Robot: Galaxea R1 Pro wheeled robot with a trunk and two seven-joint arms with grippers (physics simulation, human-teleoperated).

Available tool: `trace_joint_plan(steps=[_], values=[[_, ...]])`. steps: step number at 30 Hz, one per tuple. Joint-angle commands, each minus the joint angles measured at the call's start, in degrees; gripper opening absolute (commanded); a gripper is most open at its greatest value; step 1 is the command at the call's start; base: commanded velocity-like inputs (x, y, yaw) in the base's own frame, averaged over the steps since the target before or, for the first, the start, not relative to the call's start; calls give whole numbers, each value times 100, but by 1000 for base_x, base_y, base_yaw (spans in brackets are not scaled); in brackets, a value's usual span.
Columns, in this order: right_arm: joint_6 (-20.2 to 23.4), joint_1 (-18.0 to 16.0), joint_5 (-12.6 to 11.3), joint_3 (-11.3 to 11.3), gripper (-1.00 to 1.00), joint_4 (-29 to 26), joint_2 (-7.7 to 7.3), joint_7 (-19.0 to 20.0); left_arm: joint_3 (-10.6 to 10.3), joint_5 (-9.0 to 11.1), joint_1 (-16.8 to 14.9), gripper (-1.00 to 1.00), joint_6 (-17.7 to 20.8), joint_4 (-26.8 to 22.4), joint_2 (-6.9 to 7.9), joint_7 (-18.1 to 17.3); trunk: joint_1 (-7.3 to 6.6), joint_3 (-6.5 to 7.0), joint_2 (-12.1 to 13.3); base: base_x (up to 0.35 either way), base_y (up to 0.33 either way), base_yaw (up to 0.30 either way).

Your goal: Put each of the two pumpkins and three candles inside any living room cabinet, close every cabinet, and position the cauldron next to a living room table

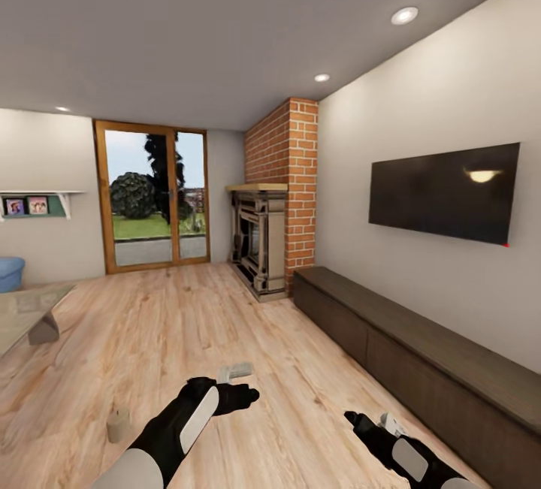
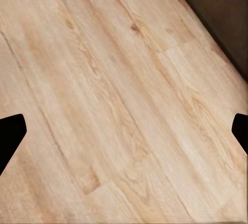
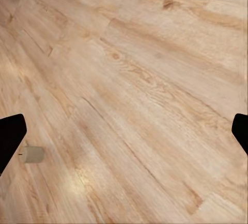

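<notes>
Both arms hang low over the wooden floor (image 1: pixel 225 324), empty. The left pincer (image 2: pixel 124 131) is spread wide, its dark fingertips at opposite edges of the left wrist view with bare planks between; the right pincer (image 3: pixel 124 131) is equally wide and holds nothing.

One candle (image 1: pixel 118 424) stands upright on the floor, near and to the left of the left arm, long axis vertical, wick nub up. From the right wrist it appears as a small stub (image 3: pixel 34 154) close to one fingertip. There is something pale just beyond the left hand; I cannot tell what it is.

The cabinet (image 1: pixel 421 354) runs along the right wall, its long axis receding toward the fireplace (image 1: pixel 259 245), drawer fronts shut. The glossy surface (image 1: pixel 30 309) sits far left.

The risk, I judge: a short candle tips easily if a fingertip clips it on the way down, and it would roll away.
</notes>
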Motion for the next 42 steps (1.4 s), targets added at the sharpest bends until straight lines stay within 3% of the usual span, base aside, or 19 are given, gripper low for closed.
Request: trace_joint_plan(steps=[1, 42], values=[[12, -4, -54, 47, 100, 29, -2, 8, -18, 64, -3, 100, 19, -10, 4, 57, 0, -2, -4, 0, 0, -266], [-34, -4, -54, 47, 100, 116, -2, 6, -24, 66, -3, 100, 19, -4, 1, 58, 0, 201, -4, 9, 45, -266]])
